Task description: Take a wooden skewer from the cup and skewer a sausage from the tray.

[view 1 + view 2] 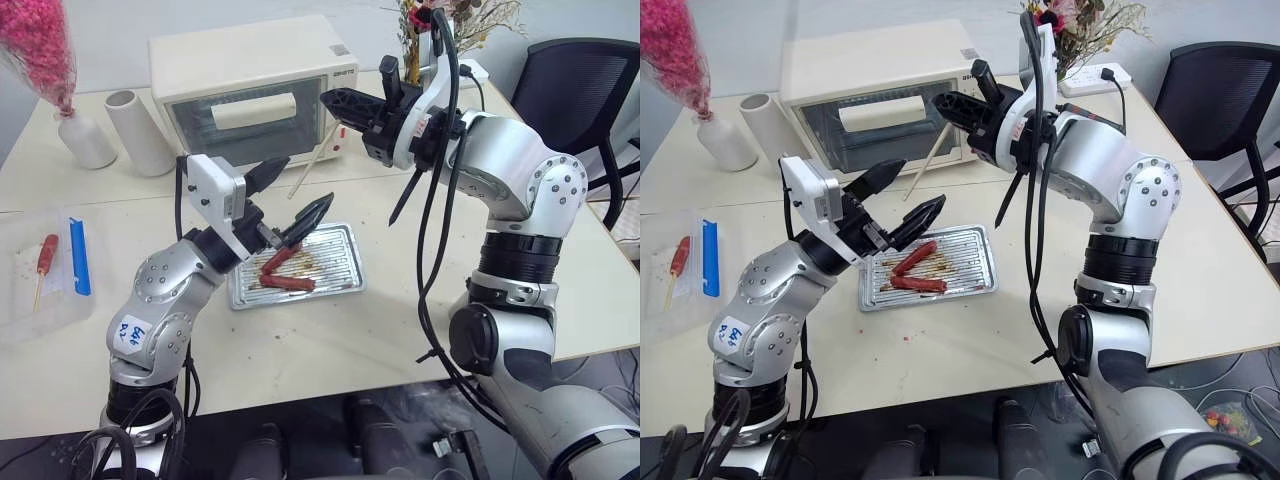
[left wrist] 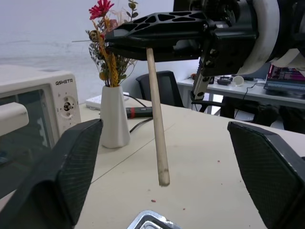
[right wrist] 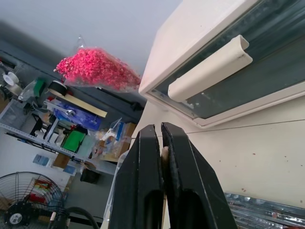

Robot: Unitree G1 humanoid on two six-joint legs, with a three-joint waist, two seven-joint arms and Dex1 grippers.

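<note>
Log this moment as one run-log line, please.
right gripper: shut on skewer | left gripper: open, empty, above tray | sausages: both in tray

A thin, pale wooden skewer [image 1: 314, 160] is held up above the table, slanting downward in front of the oven, its upper end pinched between black fingers. Two glossy reddish-brown sausages [image 1: 917, 284] are seen in a small ridged silver tray [image 1: 975, 262] with grease marks, one lying flat, the other tilted against it.
</note>
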